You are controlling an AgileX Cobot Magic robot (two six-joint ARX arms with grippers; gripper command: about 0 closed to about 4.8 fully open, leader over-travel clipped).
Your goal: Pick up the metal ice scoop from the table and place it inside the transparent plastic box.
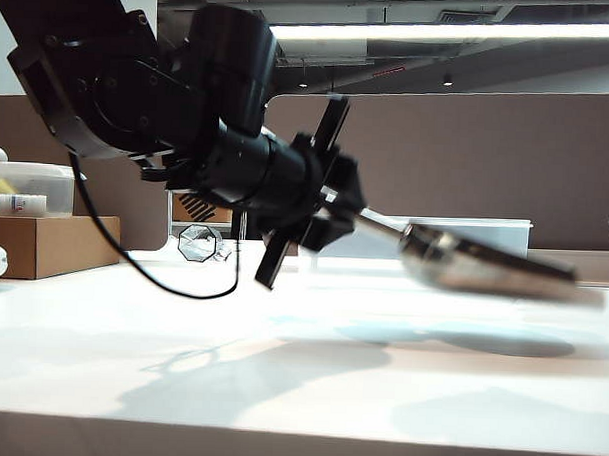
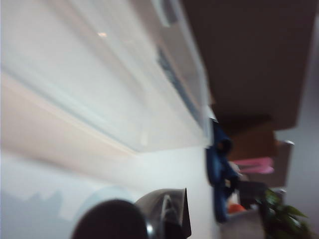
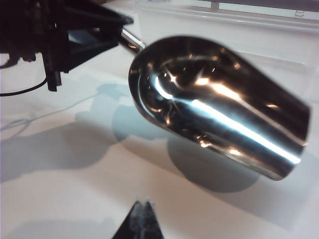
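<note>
The left tool is gripping the metal ice scoop by its handle, lifting it above the bench toward the far transparent plastic box. The right tool, near, is probably closed, idling.

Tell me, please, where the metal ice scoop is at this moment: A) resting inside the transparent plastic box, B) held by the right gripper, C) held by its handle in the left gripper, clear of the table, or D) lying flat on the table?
C: the left gripper clamps the handle of the metal ice scoop, whose bowl hangs above its shadow on the table.
</note>
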